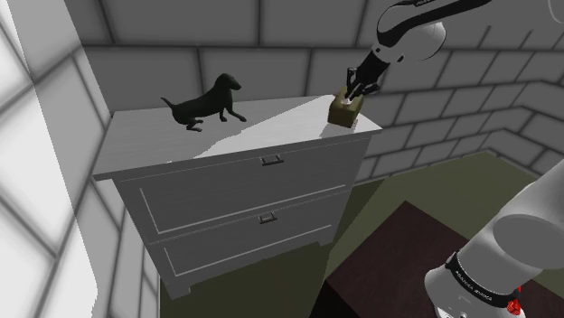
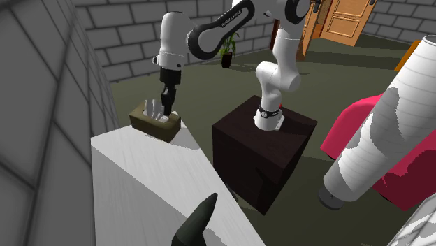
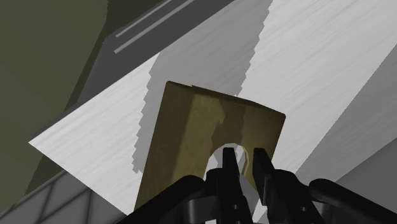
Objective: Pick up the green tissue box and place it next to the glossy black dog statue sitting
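Two jaws of mine, nearly together, pinch the top of the olive tissue box (image 3: 184, 140) directly beneath them.

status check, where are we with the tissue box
Gripper jaws shut on the tissue box top. Box sits on the dresser corner. Dog at the far end, nothing between.

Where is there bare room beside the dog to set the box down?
The dresser top is bare between the dog statue and the tissue box, and along the front edge before the dog statue. It is crowded only at the box's corner, under the claw.
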